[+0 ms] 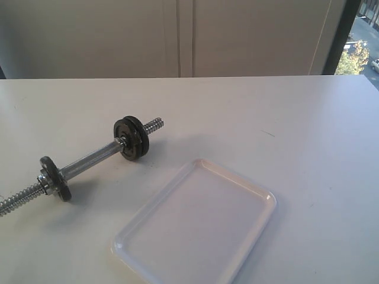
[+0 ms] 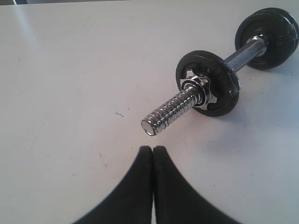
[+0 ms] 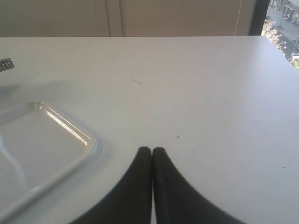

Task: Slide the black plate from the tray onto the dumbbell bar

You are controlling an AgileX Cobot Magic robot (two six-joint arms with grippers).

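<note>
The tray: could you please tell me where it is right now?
In the exterior view the tray lies on the white table, low and centre, just right of the dumbbell bar without touching it.

a white, matte tabletop fills most of the scene and carries a few tiny blemishes: a short dark scratch toward the far right and small specks elsewhere. behind its far edge stands a pale beige panelled wall with a narrow vertical strip. at the far right a dark window frame borders a sunlit tree outside.
</note>
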